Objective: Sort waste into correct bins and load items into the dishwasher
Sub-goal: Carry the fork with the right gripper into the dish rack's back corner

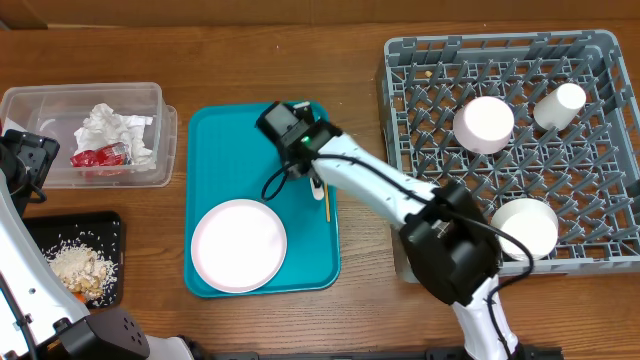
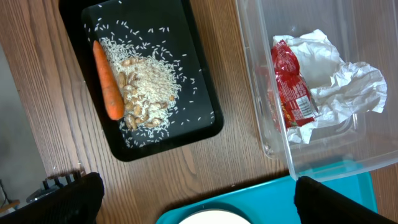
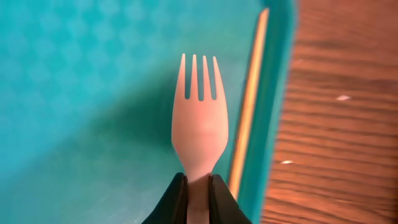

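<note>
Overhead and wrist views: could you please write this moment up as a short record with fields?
right gripper: shut on white fork, above teal tray
left gripper: open, empty
teal tray also holds: plate, wooden stick
clear tub: napkins, red wrapper
black tray: rice, carrot
rack: two bowls, cup
</note>
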Robot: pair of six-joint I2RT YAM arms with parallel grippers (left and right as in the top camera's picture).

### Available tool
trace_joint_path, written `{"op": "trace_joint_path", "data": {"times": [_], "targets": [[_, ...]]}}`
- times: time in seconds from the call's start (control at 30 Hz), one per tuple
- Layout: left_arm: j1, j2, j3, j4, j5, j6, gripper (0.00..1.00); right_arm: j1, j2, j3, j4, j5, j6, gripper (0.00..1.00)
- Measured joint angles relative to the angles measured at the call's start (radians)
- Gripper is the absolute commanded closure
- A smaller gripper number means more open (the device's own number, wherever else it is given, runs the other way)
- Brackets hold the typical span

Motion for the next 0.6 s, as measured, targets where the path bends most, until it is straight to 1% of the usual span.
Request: {"op": "trace_joint_path", "data": {"times": [0.2,0.3,0.43,0.5,0.53,0.6], "targets": [[0.0,0.0,0.0,-0.001,0.0,0.0,0.0,-0.052,-0.111,0.002,-0.016,-0.018,0.0,0.96],[0.0,0.0,0.0,0.0,0.0,0.0,0.0,-0.113,-0.181,0.002,-0.021,-0.012,-0.004,0.96],[0.0,0.0,0.0,0.0,0.0,0.0,0.0,-0.279,-0.281,0.01,-0.035,-0.002,-0.054,0.96],[0.0,0.0,0.0,0.0,0.0,0.0,0.0,-0.328,-0.294,0.017,-0.034,-0.008,-0.089,0.95],[0.0,0.0,0.0,0.001,0.0,0.0,0.0,-0.38,-0.301,0.019,-0.032,-0.024,-0.132,0.96],[0.0,0.0,0.0,0.0,0.0,0.0,0.0,-0.425,-0.301,0.019,-0.037,-0.055,-0.186,0.96]]}}
